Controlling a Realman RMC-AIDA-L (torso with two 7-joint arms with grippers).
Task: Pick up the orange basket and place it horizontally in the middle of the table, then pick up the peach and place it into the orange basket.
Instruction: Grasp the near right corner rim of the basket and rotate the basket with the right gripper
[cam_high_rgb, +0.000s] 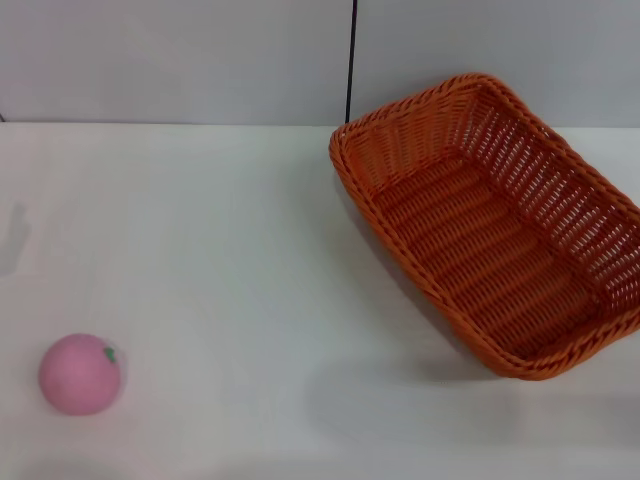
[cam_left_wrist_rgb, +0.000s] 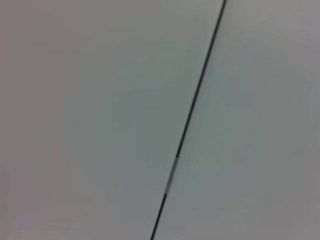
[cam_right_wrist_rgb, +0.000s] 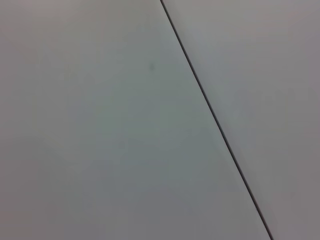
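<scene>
The orange basket (cam_high_rgb: 495, 225) lies on the right side of the white table (cam_high_rgb: 230, 260) in the head view, set at a slant with one corner toward the back wall and its far right end running off the picture. It is empty. The pink peach (cam_high_rgb: 80, 374) sits near the table's front left corner, its green leaf mark facing right. Neither gripper shows in any view. Both wrist views hold only a plain grey wall with a thin dark seam (cam_left_wrist_rgb: 187, 125) (cam_right_wrist_rgb: 215, 120).
A grey wall stands behind the table, with a dark vertical seam (cam_high_rgb: 351, 60) just behind the basket's back corner. White tabletop stretches between the peach and the basket.
</scene>
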